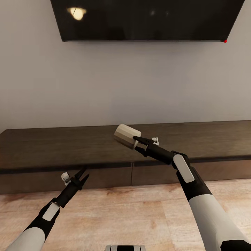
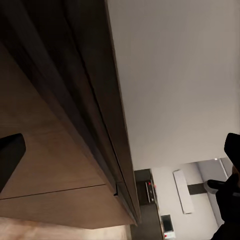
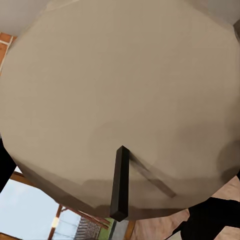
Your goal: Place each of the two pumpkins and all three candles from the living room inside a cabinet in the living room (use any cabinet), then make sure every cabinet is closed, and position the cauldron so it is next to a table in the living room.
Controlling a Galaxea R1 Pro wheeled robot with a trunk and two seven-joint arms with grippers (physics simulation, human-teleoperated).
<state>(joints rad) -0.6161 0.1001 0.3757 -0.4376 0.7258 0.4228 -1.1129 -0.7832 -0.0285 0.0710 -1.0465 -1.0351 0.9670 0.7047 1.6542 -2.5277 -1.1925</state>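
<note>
- Gripping a candle, the right gripper holds it above the cabinet.
- Right wrist close-up: candle's pale face, dark wick.
- Left gripper spread, empty, before the drawer fronts.

You face a plain pale wall. A big black TV hangs high on it, and a round lamp glow shines in its dark screen. A tiny red light sits at the TV's bottom corner. The floor below you is light wood planks.
</note>
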